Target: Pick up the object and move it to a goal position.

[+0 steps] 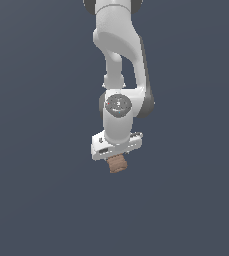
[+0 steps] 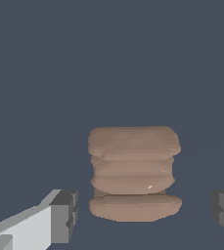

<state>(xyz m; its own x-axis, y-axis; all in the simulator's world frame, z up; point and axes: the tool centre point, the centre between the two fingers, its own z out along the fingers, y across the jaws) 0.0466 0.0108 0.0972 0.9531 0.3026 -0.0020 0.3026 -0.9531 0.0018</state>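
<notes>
One white Franka Panda arm [image 1: 120, 60] is reaching down from the top of the exterior view over a plain dark grey surface [image 1: 36, 200]. Its single gripper [image 2: 143, 215] is standing open: the wrist view is showing two grey fingertips [image 2: 64, 215] apart, with gaps on either side of the object. One brown barrel-shaped object [image 2: 133, 173], banded with darker horizontal ridges, is sitting between them, just beneath the gripper body.
</notes>
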